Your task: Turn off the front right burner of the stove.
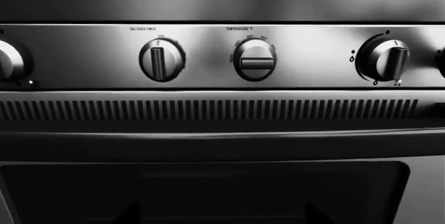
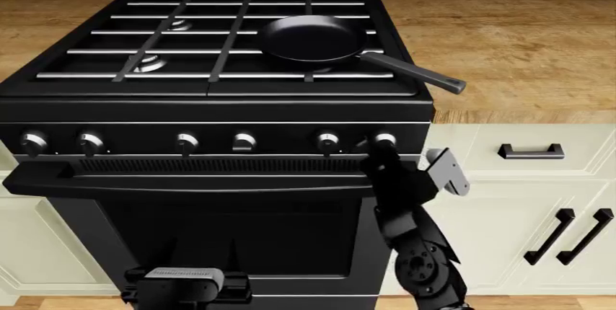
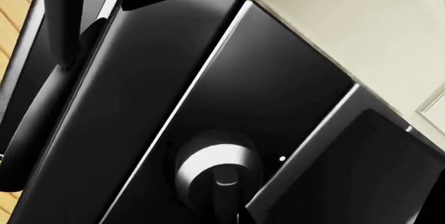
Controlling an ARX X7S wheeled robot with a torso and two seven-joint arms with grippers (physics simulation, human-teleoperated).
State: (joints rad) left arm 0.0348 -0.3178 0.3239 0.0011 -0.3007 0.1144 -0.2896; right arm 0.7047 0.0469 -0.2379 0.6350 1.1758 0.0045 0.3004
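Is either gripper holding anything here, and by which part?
The right gripper is at the rightmost knob on the stove, but whether it grips it cannot be told. The left gripper is out of view; no hold shows.

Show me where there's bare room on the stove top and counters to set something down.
Free: the wooden counter right of the stove, past the frying pan's handle, and the left grates. Crowded: the front right burner area under the pan, and the far-right knob, where the right gripper sits.
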